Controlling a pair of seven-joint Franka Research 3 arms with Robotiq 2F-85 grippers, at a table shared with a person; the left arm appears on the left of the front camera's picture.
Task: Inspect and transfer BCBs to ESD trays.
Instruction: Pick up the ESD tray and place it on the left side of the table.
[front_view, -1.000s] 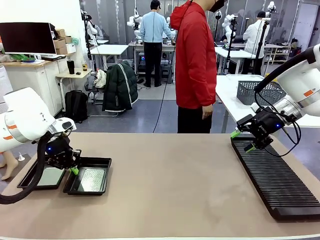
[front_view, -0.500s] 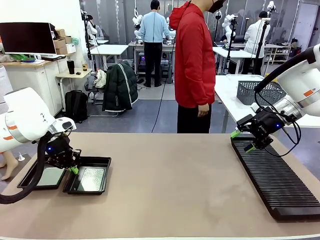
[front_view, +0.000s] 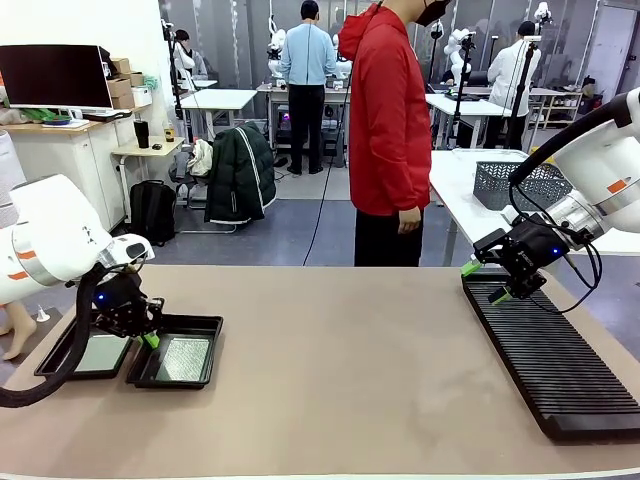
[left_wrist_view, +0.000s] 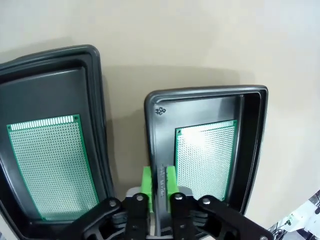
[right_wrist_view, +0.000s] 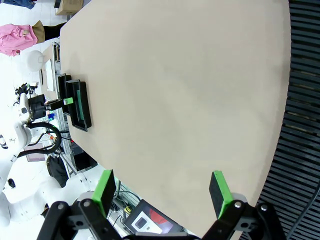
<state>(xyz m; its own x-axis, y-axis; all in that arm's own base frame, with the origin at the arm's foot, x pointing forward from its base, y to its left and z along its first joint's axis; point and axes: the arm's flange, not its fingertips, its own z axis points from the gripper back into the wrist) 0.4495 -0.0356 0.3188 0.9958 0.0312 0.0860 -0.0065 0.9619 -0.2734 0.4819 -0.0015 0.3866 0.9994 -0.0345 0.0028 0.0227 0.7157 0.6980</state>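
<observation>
I work at a wide, matte beige tabletop (front_view: 340, 370) in a busy lab room with white benches, a dark monitor and a person in a red hooded top (front_view: 390, 120) standing at the far edge. At my left side two shallow black plastic trays with flared rims sit just beside each other: the nearer-centre tray (front_view: 176, 352) (left_wrist_view: 210, 150) and the outer tray (front_view: 85, 352) (left_wrist_view: 50, 150). Each holds one thin green perforated circuit board lying flat, one (front_view: 186, 358) (left_wrist_view: 206, 157) in the first and one (front_view: 101, 352) (left_wrist_view: 52, 165) in the second, their long axes running from my side toward the far side of the table. My left gripper (front_view: 149, 339) (left_wrist_view: 159, 181) hangs low over the inner tray's near-left rim, its green pads nearly together with the rim between them. My right gripper (front_view: 484, 281) (right_wrist_view: 162, 187) hovers spread wide and empty over the far end of a long black ribbed slotted rack (front_view: 555, 360).
</observation>
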